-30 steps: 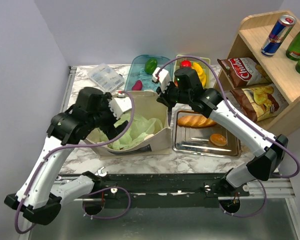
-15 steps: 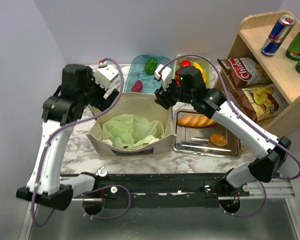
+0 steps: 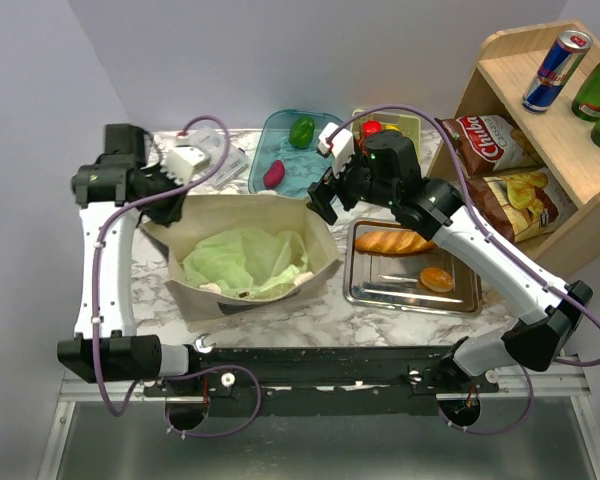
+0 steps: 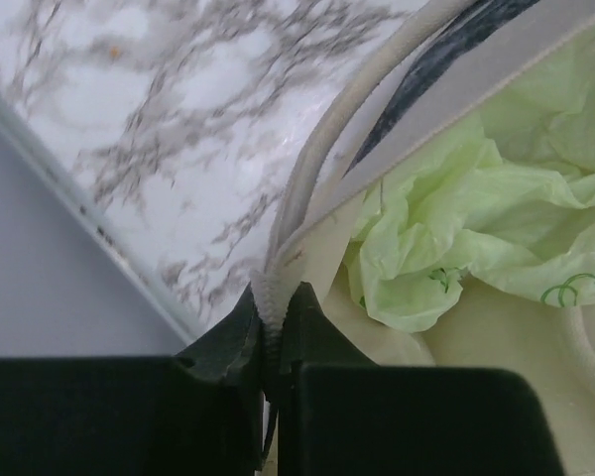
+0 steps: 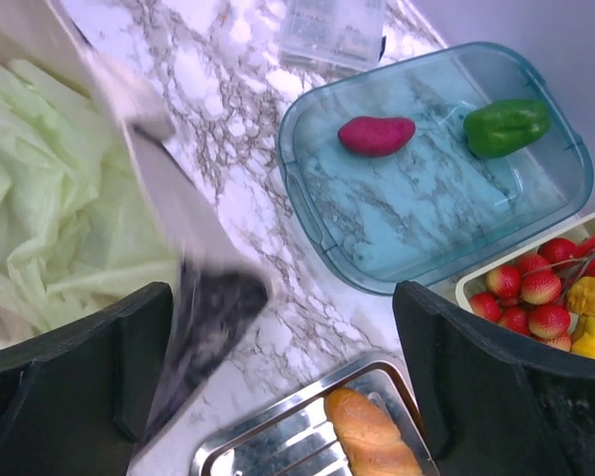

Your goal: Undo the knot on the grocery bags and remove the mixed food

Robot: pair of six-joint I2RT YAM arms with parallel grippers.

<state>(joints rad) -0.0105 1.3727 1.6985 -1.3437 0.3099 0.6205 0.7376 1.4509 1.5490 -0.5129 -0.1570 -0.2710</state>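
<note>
Left wrist view: the edge of the beige canvas tote point(image 3: 323, 262) is pinched between the closed jaws of the left gripper point(image 4: 275, 315). The thin pale green cloth bag point(image 3: 245, 262) is seen crumpled inside the tote, and the right gripper point(image 5: 278, 342) is shown wide open, holding nothing.

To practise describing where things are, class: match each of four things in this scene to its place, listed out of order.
Things:
1. green bell pepper
2. bread loaf
3. pale green bag
4. drink can

Places:
A. on the metal tray
B. on the wooden shelf
C. in the blue dish
D. inside the beige tote

Pairs: 1-C, 2-A, 3-D, 4-B
</note>
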